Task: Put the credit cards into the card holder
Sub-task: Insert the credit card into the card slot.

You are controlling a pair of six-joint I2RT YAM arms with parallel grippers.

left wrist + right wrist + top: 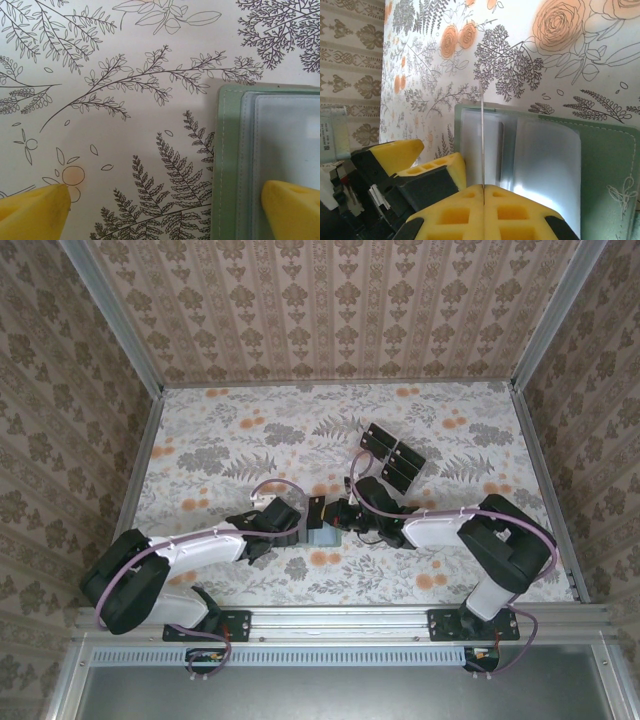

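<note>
While my right fingers (520, 205) pinch a credit card (482, 145) edge-on, it juts straight ahead over the card holder (605, 165), which lies open on the counter (580, 60) just beyond them; my left fingers (30, 212) spread wide, straddling the holder's edge.

Counted on the table (250, 440): one card holder (322, 537), grey-green, lying flat. At least two clear sleeves (545, 165) made out inside it.

One cluster of black credit cards (393, 458), four or five by the look from above; packed too close together to settle the exact number. One single card (483, 135) besides, seen edge-on as a thin line.

Two arms, left arm (190, 550) and right arm (440, 528), with one pincer apiece: left pincer (162, 215), right pincer (483, 192). Two yellow fingertips (35, 212) on each.
</note>
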